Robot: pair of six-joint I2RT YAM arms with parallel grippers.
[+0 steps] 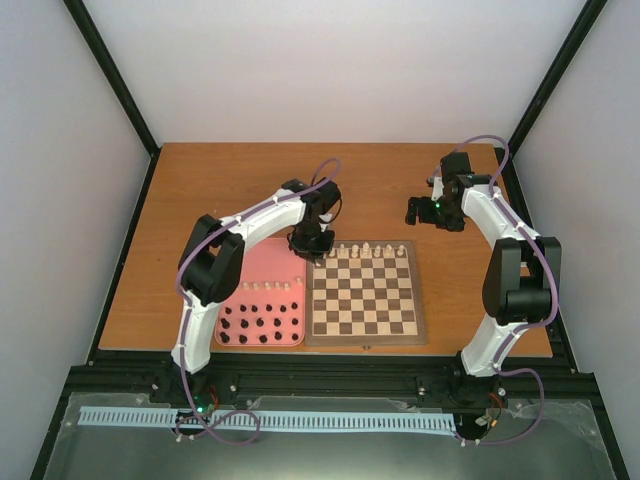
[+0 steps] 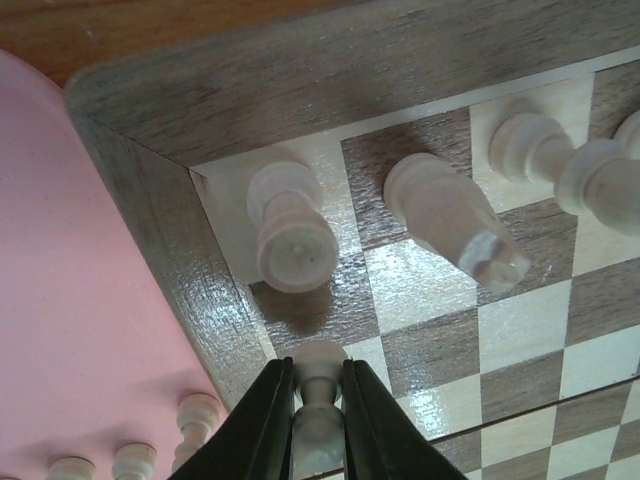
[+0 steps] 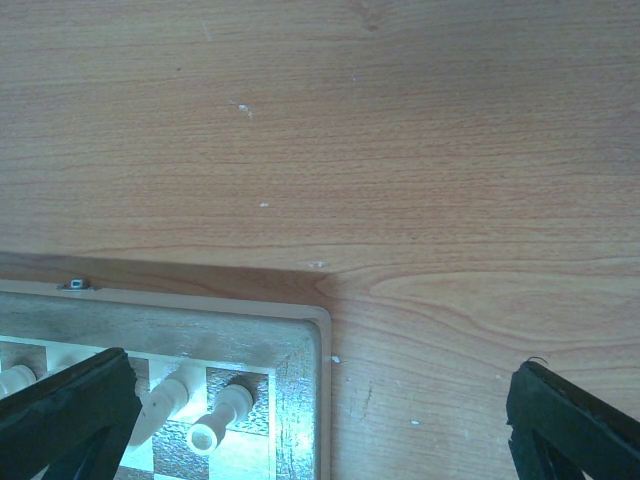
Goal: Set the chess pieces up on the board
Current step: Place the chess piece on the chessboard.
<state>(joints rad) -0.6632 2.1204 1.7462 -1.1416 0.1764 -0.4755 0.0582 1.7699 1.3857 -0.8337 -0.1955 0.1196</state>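
Observation:
The wooden chessboard (image 1: 365, 295) lies at the table's front centre. Several cream-white pieces (image 1: 368, 248) stand along its far row. My left gripper (image 1: 310, 245) is over the board's far left corner. In the left wrist view it (image 2: 320, 415) is shut on a cream pawn (image 2: 320, 395) at the dark square in front of the corner rook (image 2: 290, 235); whether its base touches the board (image 2: 150, 120) is unclear. More cream pawns (image 1: 270, 288) stand on the pink tray (image 1: 250, 262). My right gripper (image 1: 415, 210) is open and empty beyond the board's far right corner (image 3: 300, 400).
Black pieces (image 1: 262, 325) fill the near part of the pink tray, which lies against the board's left edge. In the right wrist view a cream rook (image 3: 220, 420) stands on the corner square, with bare wooden table (image 3: 400, 150) beyond it.

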